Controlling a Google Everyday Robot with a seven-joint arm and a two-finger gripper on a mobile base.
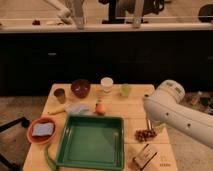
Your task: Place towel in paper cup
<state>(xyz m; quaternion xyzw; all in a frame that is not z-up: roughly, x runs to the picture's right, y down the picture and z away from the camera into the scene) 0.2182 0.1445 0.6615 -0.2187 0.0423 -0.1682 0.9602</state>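
Leftmost on the wooden counter [132, 107] we see an orange dish [30, 135] carrying a blue-grey pad [42, 130]. Next come a small dark cup [60, 95] and a dark red bowl [80, 88]. The towel [79, 109] lies crumpled in front of that bowl, just behind the green tray [91, 141] and beside a small orange object [100, 108]. The white paper cup [106, 84] stands further back, apart from the towel. At right looms the white arm [177, 112]. Its pincer is hidden from us, spread open.
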